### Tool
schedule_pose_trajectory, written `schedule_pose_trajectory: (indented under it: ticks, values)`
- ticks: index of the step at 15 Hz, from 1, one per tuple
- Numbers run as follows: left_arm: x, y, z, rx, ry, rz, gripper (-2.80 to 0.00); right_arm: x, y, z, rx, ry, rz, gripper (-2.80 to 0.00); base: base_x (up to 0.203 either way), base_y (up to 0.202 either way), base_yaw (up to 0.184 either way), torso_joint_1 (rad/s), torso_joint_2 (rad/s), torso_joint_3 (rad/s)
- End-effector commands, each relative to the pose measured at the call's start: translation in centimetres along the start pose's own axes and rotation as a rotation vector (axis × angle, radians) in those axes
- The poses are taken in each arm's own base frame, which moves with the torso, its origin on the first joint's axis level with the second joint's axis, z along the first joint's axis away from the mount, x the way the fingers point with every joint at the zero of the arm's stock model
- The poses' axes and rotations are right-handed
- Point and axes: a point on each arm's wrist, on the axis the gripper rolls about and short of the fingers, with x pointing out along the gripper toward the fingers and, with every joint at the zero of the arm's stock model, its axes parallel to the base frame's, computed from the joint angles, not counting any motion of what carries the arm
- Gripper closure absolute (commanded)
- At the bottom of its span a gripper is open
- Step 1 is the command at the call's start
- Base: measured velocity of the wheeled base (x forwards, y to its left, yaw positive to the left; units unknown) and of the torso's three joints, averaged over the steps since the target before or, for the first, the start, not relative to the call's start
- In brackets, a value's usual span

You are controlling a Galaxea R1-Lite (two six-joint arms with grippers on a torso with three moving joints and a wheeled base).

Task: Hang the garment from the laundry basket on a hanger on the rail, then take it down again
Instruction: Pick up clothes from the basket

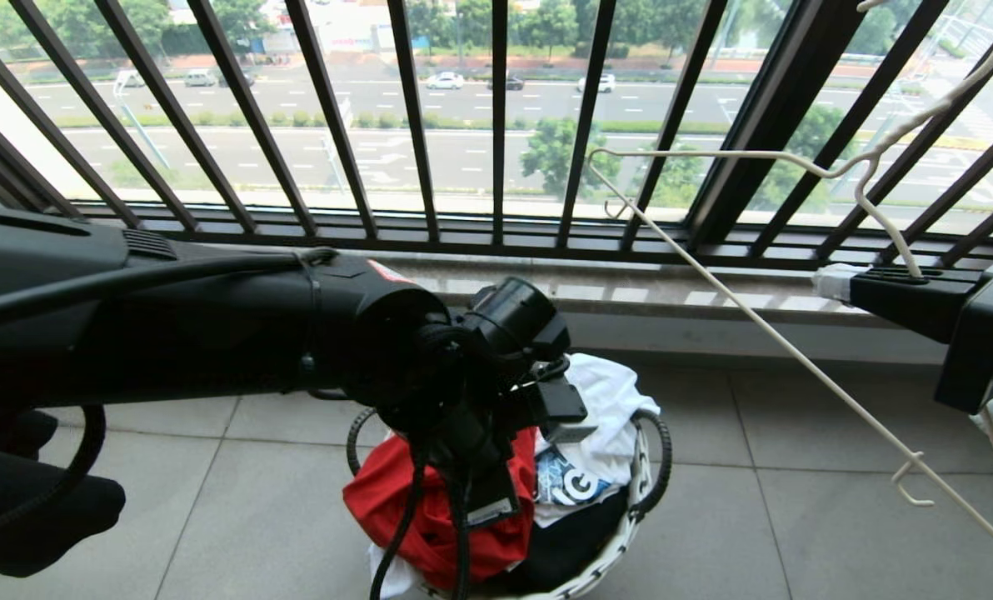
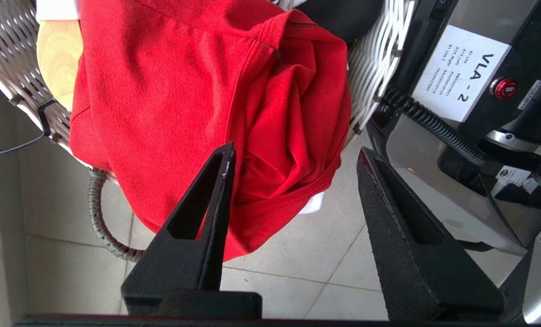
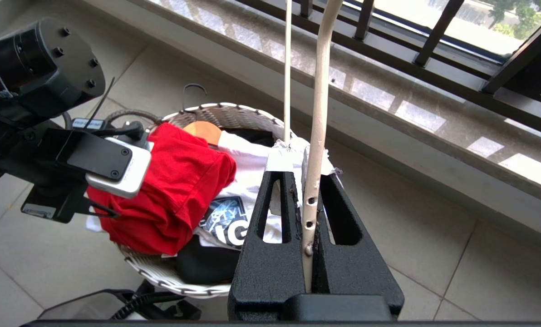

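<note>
Your left gripper (image 2: 293, 159) hung with fingers apart over the red garment (image 2: 198, 104) in the laundry basket (image 1: 621, 542); at three o'clock, your right gripper (image 3: 309, 181) was clamped on the hanger (image 1: 763, 325).

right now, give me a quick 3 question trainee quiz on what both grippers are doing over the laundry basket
1. True or false: the left gripper is shut on the red T-shirt.
2. What does the right gripper hold? A) black T-shirt B) thin whitish wire hanger C) wooden hanger
3. Where does the red T-shirt lie?

Key
1. False: its jaws are open, the shirt just beyond them.
2. B
3. Draped over the rim of the laundry basket, partly hanging outside.
</note>
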Motion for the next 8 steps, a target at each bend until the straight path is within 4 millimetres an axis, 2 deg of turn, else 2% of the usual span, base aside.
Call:
schedule_pose_trajectory:
  ticks: [1,4,8]
  values:
    - [2.1,-0.2,0.2,0.019,0.040,-0.029,-2.80,0.0,0.0,0.0,-0.001,0.000,-0.001,0.00,0.000,0.000,0.000,0.000,0.00,0.000]
    - [4.7,-0.6,0.3,0.030,0.088,-0.057,-2.80,0.1,0.0,0.0,-0.001,0.002,-0.001,0.00,0.000,0.000,0.000,0.000,0.00,0.000]
    - [7.6,-0.1,1.3,0.055,0.037,-0.019,-2.80,0.1,0.0,-0.1,-0.003,0.003,-0.001,0.00,0.000,0.000,0.000,0.000,0.00,0.000]
